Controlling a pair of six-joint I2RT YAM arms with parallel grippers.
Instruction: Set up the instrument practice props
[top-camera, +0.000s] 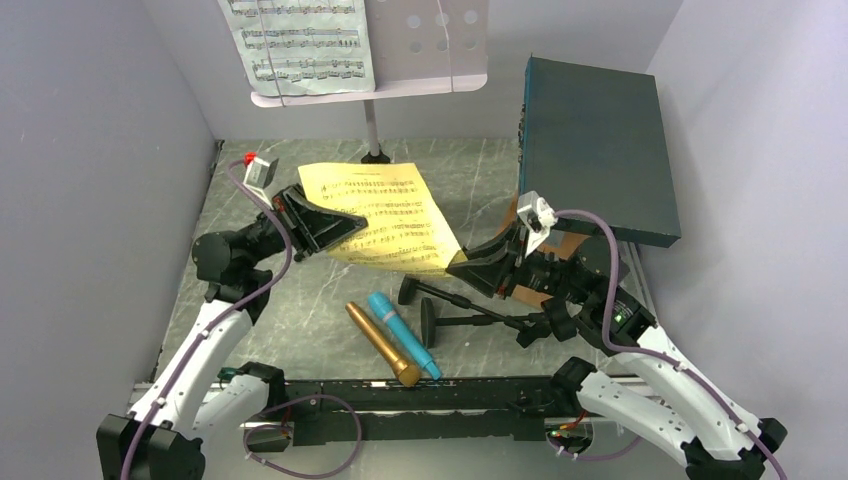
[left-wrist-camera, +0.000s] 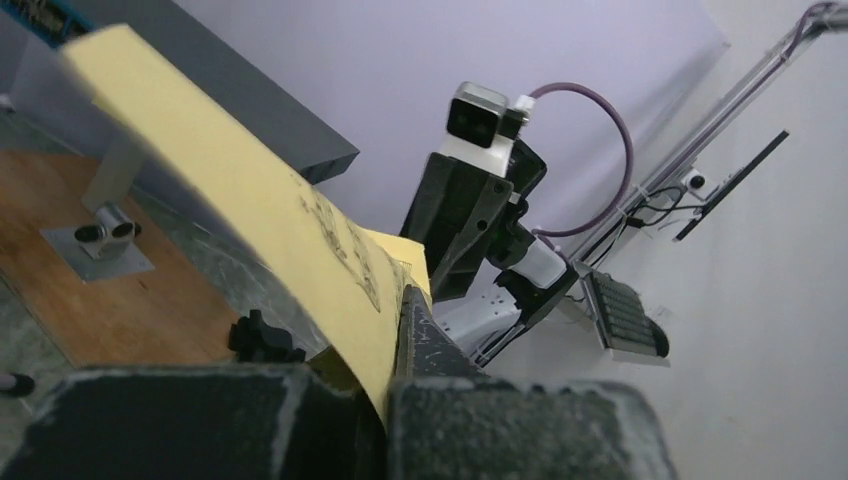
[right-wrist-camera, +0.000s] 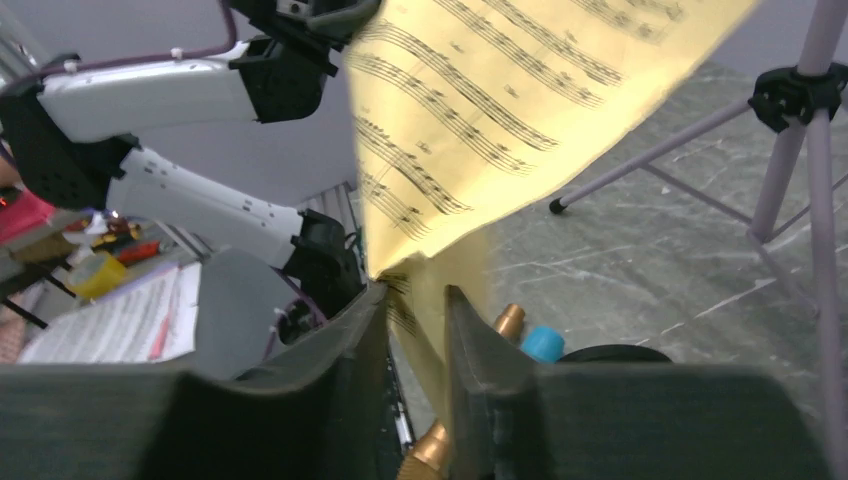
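A yellow sheet-music page (top-camera: 385, 215) hangs above the table between both arms. My left gripper (top-camera: 345, 225) is shut on its left edge; the left wrist view shows the page (left-wrist-camera: 230, 190) pinched in that gripper (left-wrist-camera: 385, 360). My right gripper (top-camera: 458, 265) is at the page's near right corner. Its jaws (right-wrist-camera: 415, 295) stand a little apart, with the yellow corner (right-wrist-camera: 480, 110) loose in the gap. A white page (top-camera: 300, 40) rests on the pale perforated music desk (top-camera: 440, 40). The gold microphone (top-camera: 383, 345) and blue microphone (top-camera: 403, 333) lie side by side. Two black mic holders (top-camera: 445, 297) (top-camera: 475, 322) lie tipped over.
A large dark teal box (top-camera: 597, 145) leans at the back right over a brown wooden board (top-camera: 565, 243). The stand's silver legs (right-wrist-camera: 790, 150) spread at the back centre. Grey walls close in left, right and behind.
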